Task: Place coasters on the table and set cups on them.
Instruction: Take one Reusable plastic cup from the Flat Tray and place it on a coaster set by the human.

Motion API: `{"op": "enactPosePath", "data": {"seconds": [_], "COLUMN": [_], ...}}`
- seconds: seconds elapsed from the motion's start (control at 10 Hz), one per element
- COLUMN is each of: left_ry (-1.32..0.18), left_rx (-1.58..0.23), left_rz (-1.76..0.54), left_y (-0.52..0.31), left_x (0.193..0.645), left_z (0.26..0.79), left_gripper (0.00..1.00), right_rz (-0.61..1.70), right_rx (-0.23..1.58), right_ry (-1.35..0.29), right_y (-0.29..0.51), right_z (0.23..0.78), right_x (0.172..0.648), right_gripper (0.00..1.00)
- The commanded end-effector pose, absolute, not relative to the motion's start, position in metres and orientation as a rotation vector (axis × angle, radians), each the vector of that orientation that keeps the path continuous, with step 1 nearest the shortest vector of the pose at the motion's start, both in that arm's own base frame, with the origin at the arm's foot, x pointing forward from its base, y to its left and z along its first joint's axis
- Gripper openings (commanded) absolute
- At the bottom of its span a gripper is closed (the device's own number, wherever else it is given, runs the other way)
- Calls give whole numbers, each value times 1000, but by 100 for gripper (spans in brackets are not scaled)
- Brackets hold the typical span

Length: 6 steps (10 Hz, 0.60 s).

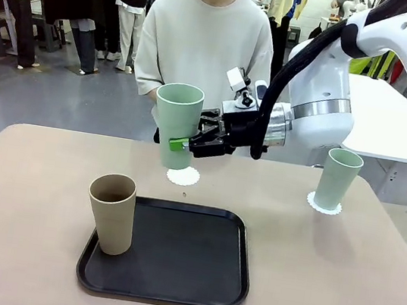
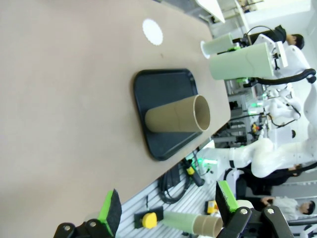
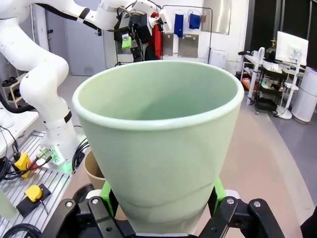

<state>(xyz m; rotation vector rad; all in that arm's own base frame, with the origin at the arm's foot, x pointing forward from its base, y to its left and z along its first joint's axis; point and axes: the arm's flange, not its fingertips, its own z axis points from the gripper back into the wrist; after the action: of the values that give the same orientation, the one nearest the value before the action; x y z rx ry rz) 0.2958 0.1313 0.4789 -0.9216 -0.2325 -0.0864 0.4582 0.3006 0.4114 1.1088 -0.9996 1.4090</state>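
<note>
- Far left: left end effector (image 2: pixel 167 204) is hanging off the robot-side edge of the surface (image 1: pixel 21 194), fingers spread wide and gripping nothing. Its green pads (image 2: pixel 110 210) are framing cable runs and floor below the edge.
- Left of centre: tan cup (image 1: pixel 111 211) is standing upright, mouth up, midway along the left side of the black tray (image 1: pixel 168 289). The tray is lying flat, mid-surface, toward the robot's side. The cup wall is showing plain matte.
- Centre: right end effector (image 1: pixel 180 146) is reaching in from the right, level, and pinching a mint cup (image 1: pixel 176 121) low on its wall. In the right wrist view the green pads (image 3: pixel 105 191) are pressing both flanks of that cup (image 3: pixel 158 144), which is sitting upright, mouth open.
- Under it: a white scalloped coaster (image 1: pixel 182 175) is lying on the surface just beyond the tray's far edge. The cup base is overlapping its far rim in the front view; it is hovering, not touching.
- Behind centre: a person (image 1: pixel 205 41) in a pale sweatshirt is standing at the far edge.
- Right: second mint cup (image 1: pixel 337 179) is standing upright on the second coaster (image 1: pixel 323 207), well apart from the tray.
</note>
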Motion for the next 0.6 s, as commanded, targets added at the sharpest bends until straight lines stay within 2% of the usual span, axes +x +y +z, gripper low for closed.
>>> {"op": "enactPosePath", "data": {"seconds": [0.0, 0.1, 0.5], "left_ry": [-244, -244, -244], "left_rx": [-930, -930, -930], "left_rz": [-89, -89, -89], "left_y": [132, 132, 132], "left_x": [296, 296, 296], "left_z": [479, 479, 479], "left_gripper": [100, 100, 100], "right_rz": [1422, 1409, 1321], "right_rx": [1111, 1109, 1111], "right_ry": [-1019, -1000, -1036], "right_y": [303, 301, 282], "right_z": [414, 411, 408], "right_x": [458, 458, 551], "right_gripper": [0, 83, 83]}}
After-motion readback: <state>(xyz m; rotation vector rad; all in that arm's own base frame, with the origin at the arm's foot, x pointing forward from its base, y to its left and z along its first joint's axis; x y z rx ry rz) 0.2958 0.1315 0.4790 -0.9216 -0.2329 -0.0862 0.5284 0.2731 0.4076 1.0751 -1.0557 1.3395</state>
